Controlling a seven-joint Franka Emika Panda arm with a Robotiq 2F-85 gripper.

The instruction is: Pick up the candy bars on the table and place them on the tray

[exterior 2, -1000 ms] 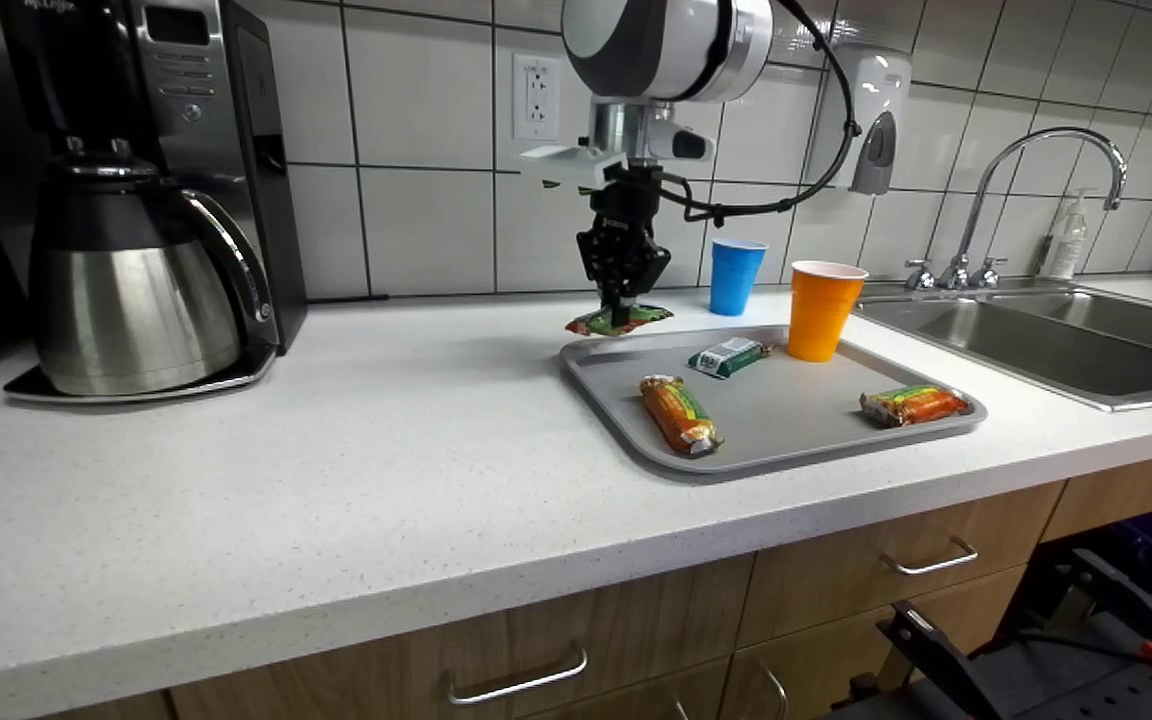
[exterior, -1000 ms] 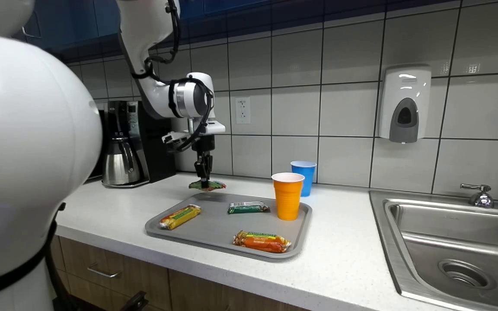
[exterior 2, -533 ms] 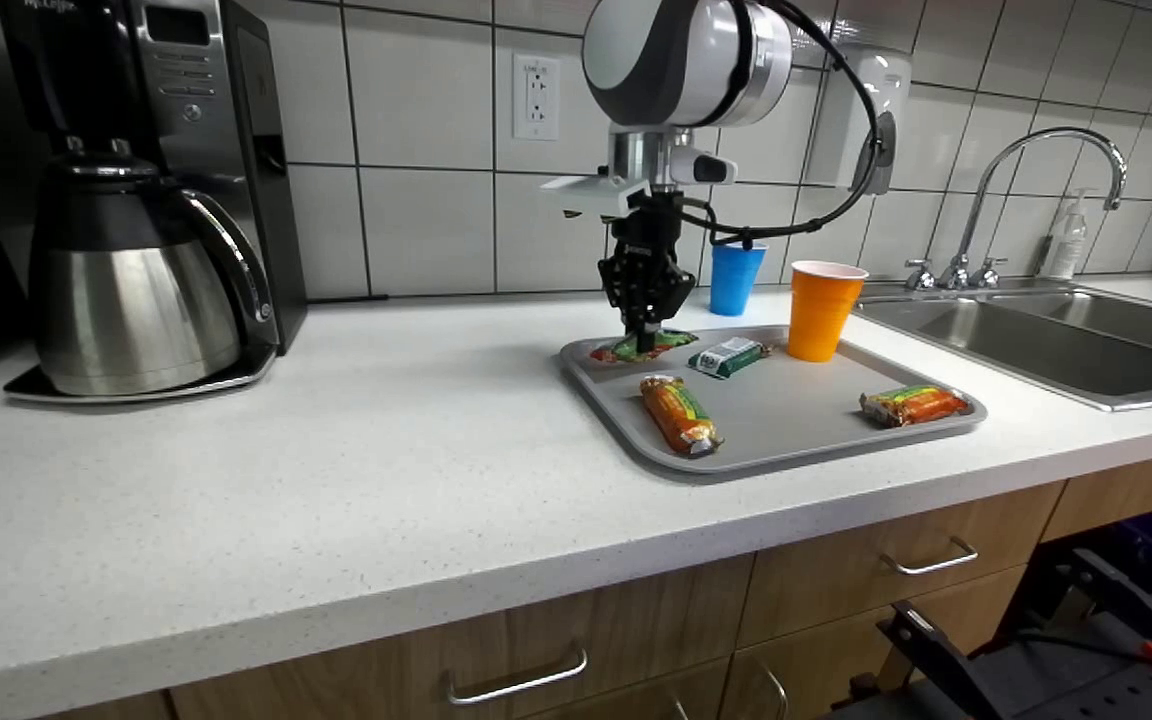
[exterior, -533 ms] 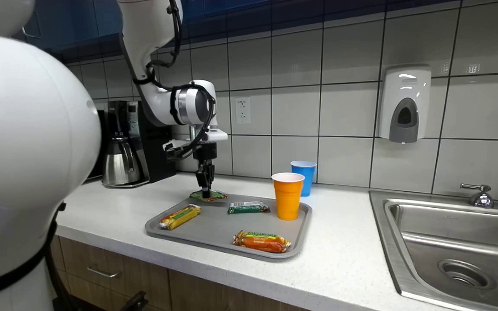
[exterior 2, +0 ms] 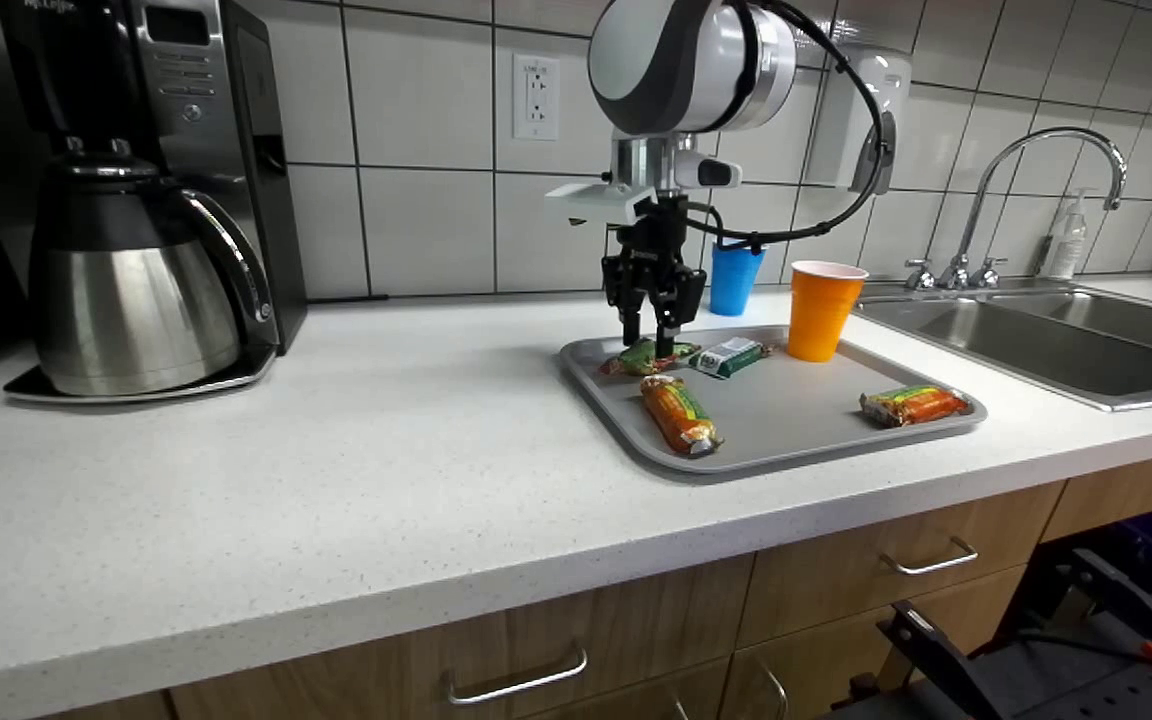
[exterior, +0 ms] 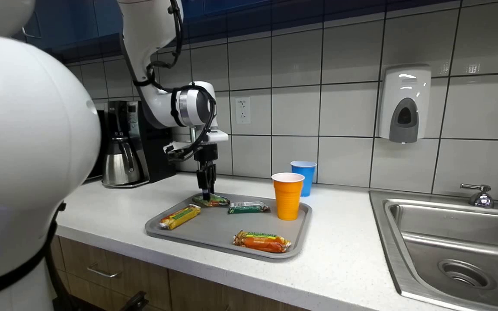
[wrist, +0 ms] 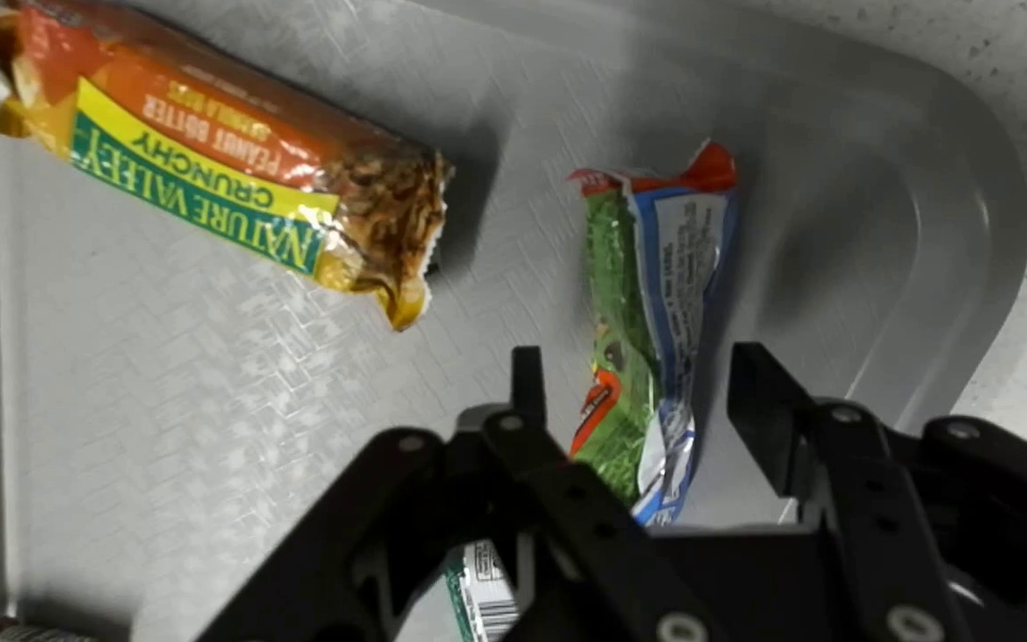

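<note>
Gripper (wrist: 638, 379) ajar — green bar (wrist: 656, 330) in between

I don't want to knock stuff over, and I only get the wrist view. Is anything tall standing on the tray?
Observer: Yes, an orange cup stands on the tray.
Operator: Is that the only cup?
Observer: No, in both exterior views a blue cup stands on the counter, just behind the tray.
Operator: Okay! What's that little bit poking into my bottom-left corner?
Observer: Most likely an end of the orange packet. In both exterior views the whole packet lies on the tray, near a front corner.
</note>
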